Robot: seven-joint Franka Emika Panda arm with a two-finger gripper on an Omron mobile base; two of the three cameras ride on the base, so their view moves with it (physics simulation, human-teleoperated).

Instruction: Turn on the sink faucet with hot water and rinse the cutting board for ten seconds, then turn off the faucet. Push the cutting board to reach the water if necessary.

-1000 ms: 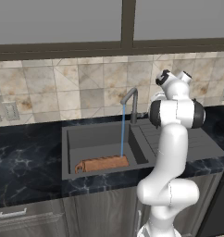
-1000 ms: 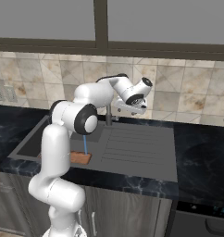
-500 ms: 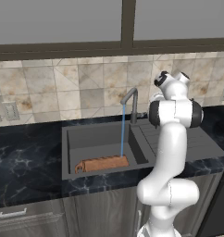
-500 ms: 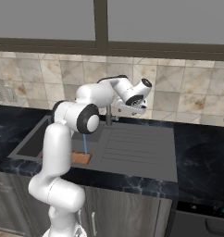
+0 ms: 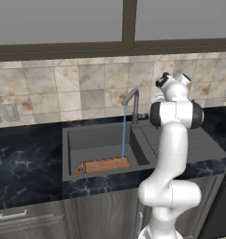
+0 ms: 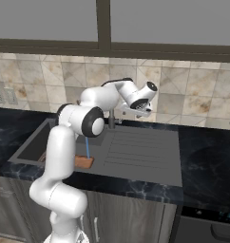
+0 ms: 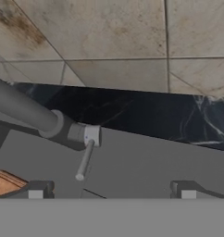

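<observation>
Looking down the hand view, I see my gripper (image 7: 111, 190) with its two finger tips set wide apart and nothing between them, poised just short of the sink faucet (image 7: 28, 111), whose small side lever (image 7: 84, 159) lies between them and a little ahead. From the left base view the water (image 5: 124, 131) falls in a thin blue stream from the spout into the sink (image 5: 97, 136) and lands on the cutting board (image 5: 103, 165), near its end away from the loop handle. That board lies flat along the front wall of the basin. On the right base view I have the hand up behind the ribbed drainboard (image 6: 136, 151), close to the tiled wall (image 6: 193, 102).
</observation>
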